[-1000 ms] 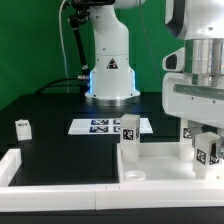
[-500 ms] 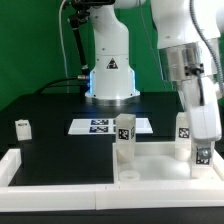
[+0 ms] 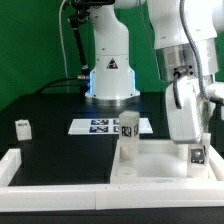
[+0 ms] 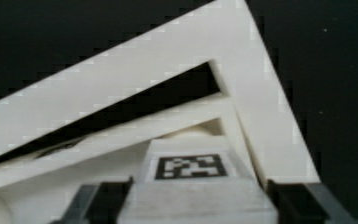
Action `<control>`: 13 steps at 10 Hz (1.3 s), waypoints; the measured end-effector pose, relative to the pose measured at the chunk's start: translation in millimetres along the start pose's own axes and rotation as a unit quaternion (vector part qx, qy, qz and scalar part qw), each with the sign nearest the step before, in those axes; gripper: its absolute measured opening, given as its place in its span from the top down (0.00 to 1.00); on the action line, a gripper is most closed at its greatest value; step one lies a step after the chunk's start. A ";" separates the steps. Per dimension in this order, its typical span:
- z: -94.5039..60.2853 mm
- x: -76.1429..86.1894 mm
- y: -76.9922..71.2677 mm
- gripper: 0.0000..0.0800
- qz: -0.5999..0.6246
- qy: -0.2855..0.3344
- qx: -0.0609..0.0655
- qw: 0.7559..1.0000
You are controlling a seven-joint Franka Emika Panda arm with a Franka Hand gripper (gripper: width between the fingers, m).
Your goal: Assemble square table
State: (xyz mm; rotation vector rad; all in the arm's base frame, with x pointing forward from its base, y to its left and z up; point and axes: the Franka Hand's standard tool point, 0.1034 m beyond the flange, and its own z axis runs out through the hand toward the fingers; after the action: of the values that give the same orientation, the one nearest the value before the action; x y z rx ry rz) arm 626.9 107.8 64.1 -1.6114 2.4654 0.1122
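- The gripper (image 3: 197, 152) stands at the lower right of the exterior view, its jaws partly closed around a tagged white leg (image 3: 198, 156); the wrist view shows that leg (image 4: 195, 168) between the two dark fingers (image 4: 101, 205), so I judge it gripped.
- The held leg sits upright over the right front part of the tabletop (image 3: 155, 160); whether its foot has entered a socket cannot be told.
- Judgement on the step: fitting this leg. It should be kept plumb, centred on the corner socket, pressed lightly and turned squarely; any tilt risks a cross-seated leg or a shifted slab.
- The tabletop is a large white square slab lying flat at the lower right of the frame, inside the white border rails (image 3: 60, 186).
- A second leg (image 3: 127, 137) stands upright on the slab's left rear part, tag facing the camera.
- A further small leg (image 3: 22, 127) lies well apart at the left edge, on the black table (image 3: 50, 115).
- The marker board (image 3: 95, 126) lies flat behind the slab.
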 end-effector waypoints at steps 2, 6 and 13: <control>-0.7 0.3 0.3 0.27 -0.003 0.000 0.002 1.000; -46.6 27.3 7.4 0.19 -0.042 -0.009 0.030 0.999; -47.1 33.4 8.8 0.19 -0.052 -0.006 0.031 0.998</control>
State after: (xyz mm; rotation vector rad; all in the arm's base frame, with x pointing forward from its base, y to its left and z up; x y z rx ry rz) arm 600.2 73.4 103.0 -1.7054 2.3463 0.0304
